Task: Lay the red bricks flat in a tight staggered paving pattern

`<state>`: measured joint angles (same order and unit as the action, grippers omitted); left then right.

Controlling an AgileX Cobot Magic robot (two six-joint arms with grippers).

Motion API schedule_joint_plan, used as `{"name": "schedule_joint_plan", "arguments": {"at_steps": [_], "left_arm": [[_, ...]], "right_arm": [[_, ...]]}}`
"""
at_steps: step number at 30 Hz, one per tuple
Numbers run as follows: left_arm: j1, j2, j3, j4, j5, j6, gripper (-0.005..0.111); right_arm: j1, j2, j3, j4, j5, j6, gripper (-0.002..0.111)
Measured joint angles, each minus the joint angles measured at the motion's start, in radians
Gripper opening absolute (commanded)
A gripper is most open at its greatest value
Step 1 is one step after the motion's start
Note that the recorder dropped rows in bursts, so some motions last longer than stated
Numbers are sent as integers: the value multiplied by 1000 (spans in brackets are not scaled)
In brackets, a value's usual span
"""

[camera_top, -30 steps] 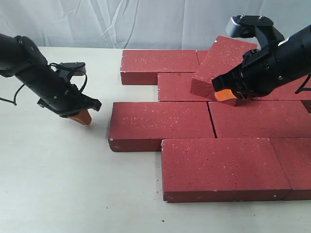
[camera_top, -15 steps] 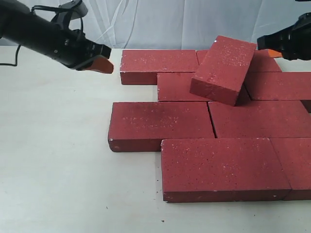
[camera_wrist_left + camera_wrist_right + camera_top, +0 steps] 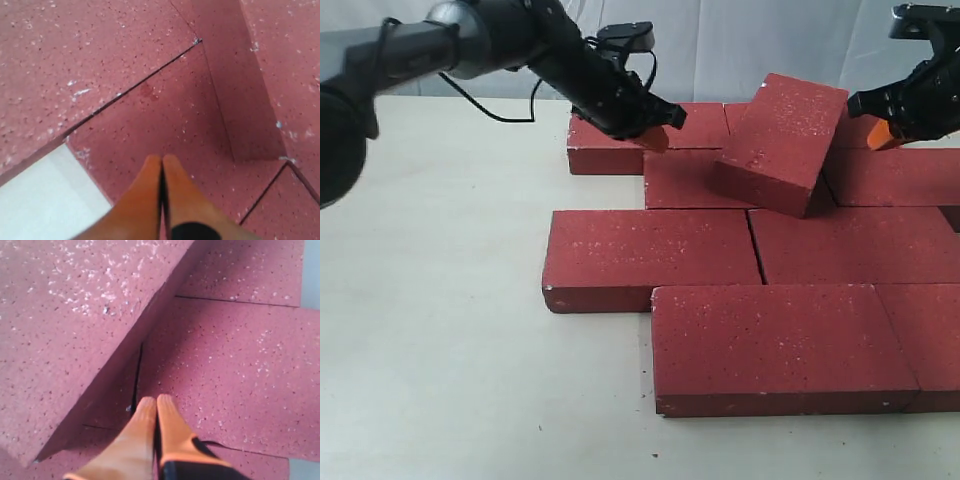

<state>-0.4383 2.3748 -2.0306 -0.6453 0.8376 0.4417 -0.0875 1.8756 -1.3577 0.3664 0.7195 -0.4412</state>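
Tilted brick (image 3: 782,143) leans on top of the flat red bricks (image 3: 650,258), toward 1 o'clock of the paving on the table (image 3: 430,330), so the pattern isn't done. My left gripper (image 3: 655,137) sits at its 9 o'clock with fingers pressed together and empty. My right gripper (image 3: 883,133) at 3 o'clock is the same. They flank it, probably to nudge it flat.

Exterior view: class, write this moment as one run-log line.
left gripper: shut, empty | right gripper: shut, empty | tilted brick: leaning on flat bricks | pattern: unfinished
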Motion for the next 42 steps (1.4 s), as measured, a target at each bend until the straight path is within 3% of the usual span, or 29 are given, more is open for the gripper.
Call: {"name": "schedule_joint_plan", "arguments": {"at_steps": [7, 17, 29, 42], "left_arm": [[-90, 103, -134, 16, -87, -77, 0], [-121, 173, -220, 8, -125, -115, 0], [-129, 168, -228, 29, -81, -94, 0], [-129, 24, -228, 206, 69, -119, 0]], "right_arm": [[0, 83, -4, 17, -27, 0, -1], [31, 112, -4, 86, -51, -19, -1], [81, 102, -4, 73, -45, -30, -1], [126, -36, -6, 65, 65, -33, -1]]}}
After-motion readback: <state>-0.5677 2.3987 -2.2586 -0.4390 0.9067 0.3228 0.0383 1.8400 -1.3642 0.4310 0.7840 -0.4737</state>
